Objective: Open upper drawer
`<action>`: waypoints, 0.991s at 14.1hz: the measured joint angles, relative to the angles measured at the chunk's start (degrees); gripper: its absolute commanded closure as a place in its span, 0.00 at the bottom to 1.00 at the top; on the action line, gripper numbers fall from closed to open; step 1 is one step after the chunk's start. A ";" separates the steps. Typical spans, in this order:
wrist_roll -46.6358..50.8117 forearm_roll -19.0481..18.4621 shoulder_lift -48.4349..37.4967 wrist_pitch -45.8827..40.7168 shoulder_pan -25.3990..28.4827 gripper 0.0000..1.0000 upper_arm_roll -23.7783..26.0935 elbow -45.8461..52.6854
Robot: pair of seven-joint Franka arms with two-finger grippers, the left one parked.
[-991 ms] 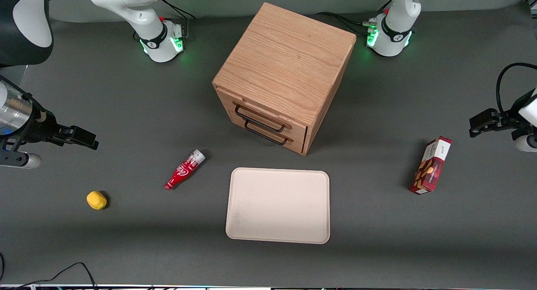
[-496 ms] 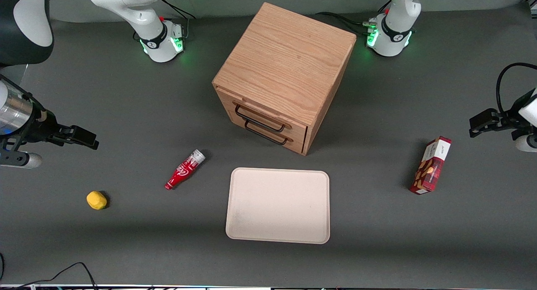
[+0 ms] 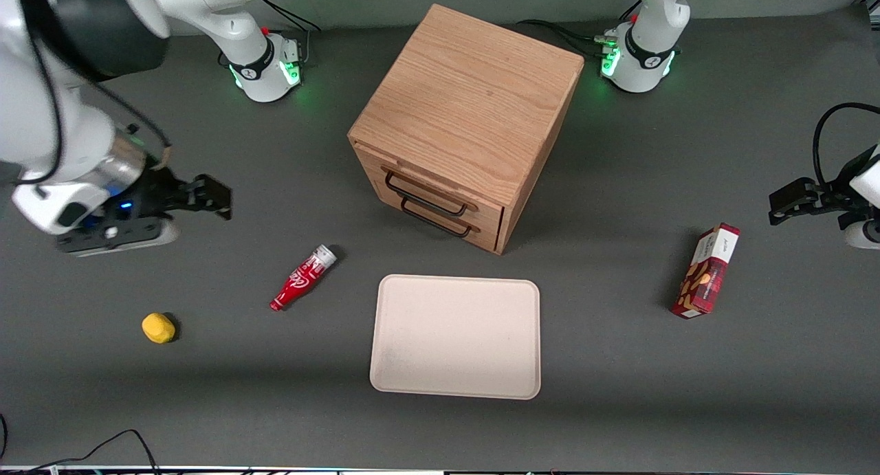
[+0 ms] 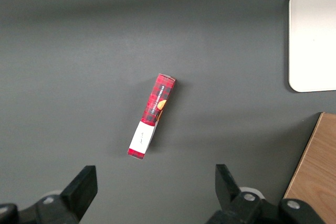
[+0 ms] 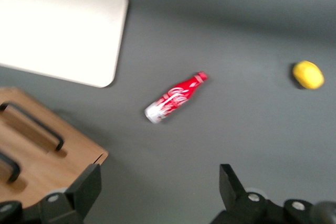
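Observation:
The wooden cabinet (image 3: pixel 467 104) stands in the middle of the table, its front turned toward the working arm's end and the camera. The upper drawer (image 3: pixel 440 185) sits flush and shut, with its thin black handle (image 3: pixel 426 194) above the lower drawer's handle (image 3: pixel 436 225). My right gripper (image 3: pixel 218 199) is open and empty. It hovers over the table at the working arm's end, well apart from the drawer fronts. In the right wrist view the gripper (image 5: pixel 160 182) is open over bare mat, with the cabinet front (image 5: pixel 63 153) and its two black handles beside one finger.
A red bottle (image 3: pixel 303 277) lies on the mat between gripper and cabinet, nearer the camera. A yellow lump (image 3: pixel 158 327) lies nearer still. A cream tray (image 3: pixel 456 336) sits in front of the cabinet. A red snack box (image 3: pixel 708 270) lies toward the parked arm's end.
My right arm has swung in from the table's end toward the cabinet, and the gripper is now closer to the drawer fronts. The drawers and the other objects have not moved.

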 measured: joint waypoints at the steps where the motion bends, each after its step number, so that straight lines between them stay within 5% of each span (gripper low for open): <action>1: -0.27 0.00 0.00 -0.11 2.53 0.00 -0.05 0.01; 7: -5.18 -0.01 2.13 1.98 13.82 0.00 -0.05 -0.08; 14: -20.60 3.26 7.56 8.55 13.98 0.00 0.29 -0.04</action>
